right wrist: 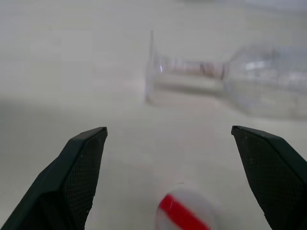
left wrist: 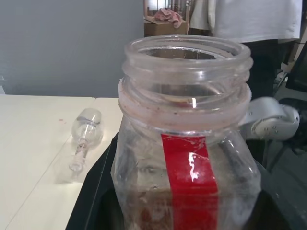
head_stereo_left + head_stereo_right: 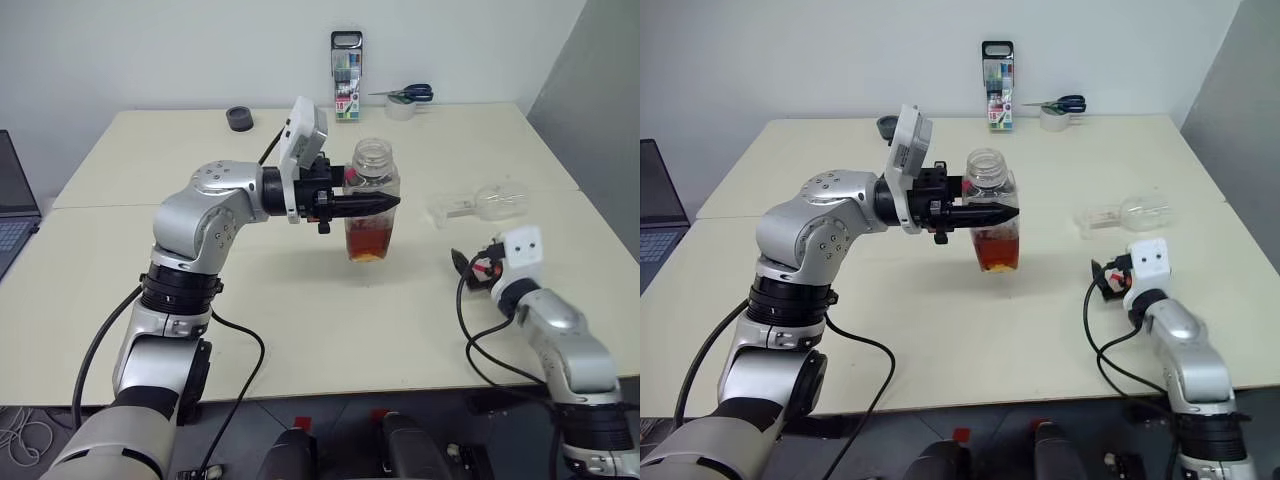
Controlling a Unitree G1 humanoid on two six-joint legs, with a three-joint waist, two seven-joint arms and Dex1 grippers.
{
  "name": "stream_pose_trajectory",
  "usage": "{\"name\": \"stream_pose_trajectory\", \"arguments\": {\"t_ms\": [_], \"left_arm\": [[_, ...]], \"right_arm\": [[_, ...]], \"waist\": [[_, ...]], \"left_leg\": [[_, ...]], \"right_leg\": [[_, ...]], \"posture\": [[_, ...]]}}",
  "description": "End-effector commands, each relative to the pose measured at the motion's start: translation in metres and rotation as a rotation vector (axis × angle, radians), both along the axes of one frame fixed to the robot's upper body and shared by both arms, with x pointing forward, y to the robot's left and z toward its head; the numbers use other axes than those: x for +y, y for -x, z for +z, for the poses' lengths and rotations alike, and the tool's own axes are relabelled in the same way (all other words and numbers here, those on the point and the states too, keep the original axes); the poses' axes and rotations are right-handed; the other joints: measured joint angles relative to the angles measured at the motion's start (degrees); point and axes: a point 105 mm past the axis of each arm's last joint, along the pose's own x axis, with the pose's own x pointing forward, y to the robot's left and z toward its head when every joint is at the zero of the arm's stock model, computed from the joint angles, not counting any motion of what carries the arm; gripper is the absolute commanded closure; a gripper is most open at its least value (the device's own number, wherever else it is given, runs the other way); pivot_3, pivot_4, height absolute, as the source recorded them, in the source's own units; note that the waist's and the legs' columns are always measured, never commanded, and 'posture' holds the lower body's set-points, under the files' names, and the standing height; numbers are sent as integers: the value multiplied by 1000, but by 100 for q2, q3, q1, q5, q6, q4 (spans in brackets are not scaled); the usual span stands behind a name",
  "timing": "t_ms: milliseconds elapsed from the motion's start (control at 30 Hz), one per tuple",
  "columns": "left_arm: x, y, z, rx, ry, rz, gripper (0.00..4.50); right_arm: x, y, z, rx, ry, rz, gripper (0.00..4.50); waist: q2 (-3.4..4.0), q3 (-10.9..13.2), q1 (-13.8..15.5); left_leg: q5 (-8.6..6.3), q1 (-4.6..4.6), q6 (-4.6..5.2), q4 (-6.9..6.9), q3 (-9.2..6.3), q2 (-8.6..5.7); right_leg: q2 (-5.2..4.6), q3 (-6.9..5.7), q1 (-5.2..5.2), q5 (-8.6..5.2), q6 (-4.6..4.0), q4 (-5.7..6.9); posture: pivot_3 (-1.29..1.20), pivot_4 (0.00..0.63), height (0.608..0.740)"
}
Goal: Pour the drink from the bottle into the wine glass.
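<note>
The bottle [image 3: 373,160] stands upright in the air over the middle of the table, without its cap and with its mouth open. My left gripper [image 3: 376,204] is shut on its body from the left. The reddish-brown drink [image 3: 366,240] fills its lower part. The wine glass [image 3: 480,205] lies on its side on the table to the right, empty, its foot toward the bottle. Just in front of it, low over the table, my right gripper [image 1: 168,134] is open. A red-and-white cap [image 1: 184,213] shows blurred between its fingers, touching neither.
At the table's [image 3: 300,330] far edge stand a pen case [image 3: 347,75], scissors [image 3: 410,93] on a tape roll [image 3: 400,110] and a small dark ring [image 3: 239,118]. A laptop [image 3: 15,210] sits at the left. A bare wall stands beyond the table.
</note>
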Motion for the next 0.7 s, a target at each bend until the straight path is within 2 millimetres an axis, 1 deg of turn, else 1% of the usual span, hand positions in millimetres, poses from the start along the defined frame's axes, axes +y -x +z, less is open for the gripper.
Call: {"name": "stream_pose_trajectory", "arguments": {"t_ms": [33,100,167,200,300,367,433,533,600,633,700], "left_arm": [[12,-10,18,-75,47,110,2675],[21,-22,20,-92,55,203,2675],[30,-35,24,-111,65,303,2675],[38,-44,25,-134,63,381,2675],[68,-72,32,-180,92,660,2675],[91,-84,33,-204,111,828,2675],[118,-93,29,-218,121,1003,2675],[165,-99,19,-215,155,1264,2675],[182,-98,11,-185,184,1350,2675],[190,-97,2,-172,190,1384,2675],[197,-94,-13,-110,246,1405,2675]], "right_arm": [[44,24,68,-122,-106,309,67],[63,38,90,-90,-176,467,67],[76,48,102,-51,-206,582,67],[82,53,107,-30,-217,636,67],[95,61,111,16,-196,733,67],[99,61,109,25,-177,747,67],[104,59,109,24,-184,761,67],[116,58,113,12,-208,800,67],[122,58,117,4,-220,820,67],[126,57,119,-5,-227,832,67],[133,57,125,-24,-242,857,67]], "waist": [[0,0,-10],[0,0,-5],[-1,0,25],[-1,0,44],[-1,0,94],[-1,0,114],[-1,0,114],[-1,0,98],[-1,0,101],[-1,0,102],[-3,-1,116]], "left_leg": [[0,0,0,0,-4,1],[0,0,-1,0,-14,6],[0,-2,0,3,-30,3],[0,-3,0,4,-32,1],[-1,-6,3,6,-34,-4],[-9,-9,16,5,-36,-4],[-9,-10,16,5,-35,-3],[1,-13,-2,4,-30,-2],[2,-17,-3,3,-28,-1],[2,-19,-4,4,-30,-1],[3,-19,-5,4,-28,-2]], "right_leg": [[3,-3,2,0,0,-1],[4,-9,4,0,0,-2],[-4,-24,13,0,-1,-8],[-9,-28,15,0,-1,-9],[-16,-30,13,0,-1,-11],[-17,-33,12,0,-1,-13],[-25,-34,11,0,-1,-16],[-35,-28,1,1,-1,-11],[-35,-24,-10,1,-1,-5],[-35,-26,-12,1,-1,-5],[-38,-24,-14,1,-1,-5]], "posture": [[0,150,740],[0,150,740],[0,150,740],[0,150,740],[0,150,740],[0,150,740],[0,150,740],[0,150,740],[0,150,740],[0,150,740],[0,150,740]]}}
